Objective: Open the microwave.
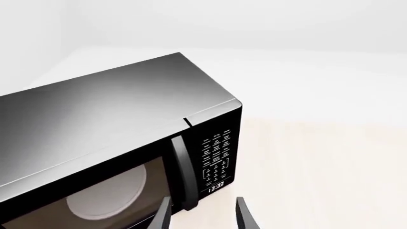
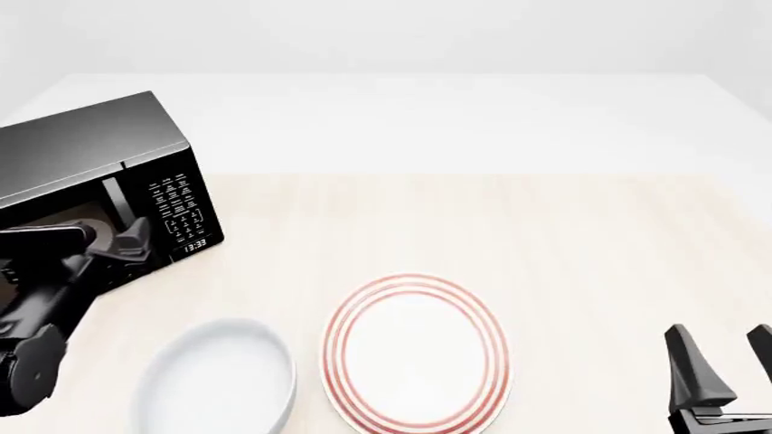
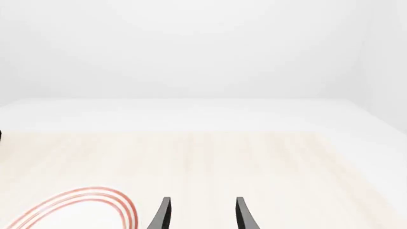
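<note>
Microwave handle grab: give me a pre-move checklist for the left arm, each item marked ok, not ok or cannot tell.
1. Left claw open: ok, fingers spread in the left wrist view.
2. Handle lined up between the fingers: ok, its lower end sits between them, nearer one finger.
3. Fingers not yet closed on the handle: ok, gaps show on both sides.
4. Microwave door shut: ok, no gap visible along the keypad edge.
5. Door swing path free: cannot tell; the left arm hides that area in the front view.
6. Right claw out of the way: ok, open at the table's near right, beyond the striped plate and white bowl.
</note>
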